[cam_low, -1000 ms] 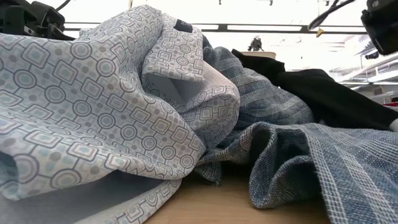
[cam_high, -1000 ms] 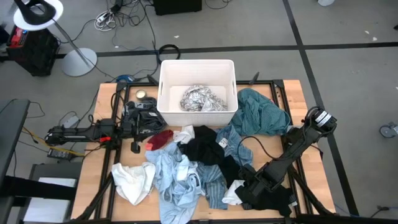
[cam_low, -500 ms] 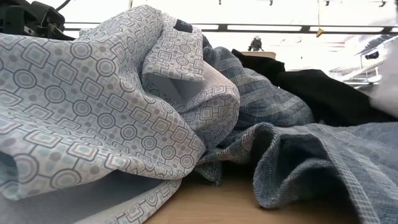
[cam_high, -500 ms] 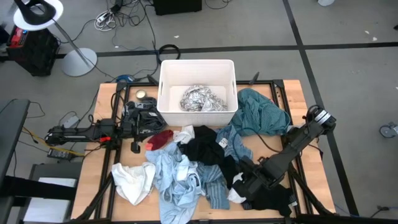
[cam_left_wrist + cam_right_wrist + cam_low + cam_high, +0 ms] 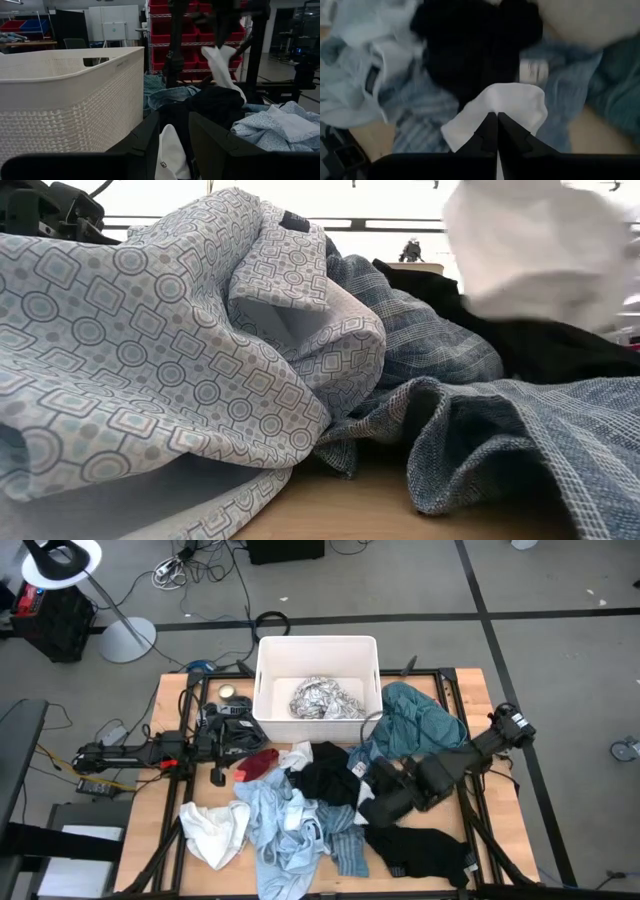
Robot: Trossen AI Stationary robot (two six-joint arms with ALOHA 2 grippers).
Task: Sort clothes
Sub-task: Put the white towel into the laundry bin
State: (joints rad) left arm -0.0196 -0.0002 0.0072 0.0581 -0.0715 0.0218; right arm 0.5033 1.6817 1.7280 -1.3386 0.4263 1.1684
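The right arm has swung in from the table's near right corner to the middle of the clothes pile [image 5: 300, 810], lifting a white garment [image 5: 502, 107] that hangs pinched in the pressed-together right gripper [image 5: 496, 120]. From above the cloth is partly hidden under the arm. On the left, the left gripper [image 5: 215, 755] hovers part open beside the white bin [image 5: 318, 648], a white piece [image 5: 170, 157] lying in the pile beyond its fingers.

Right gripper [image 5: 496, 120] pinched closed, raised.
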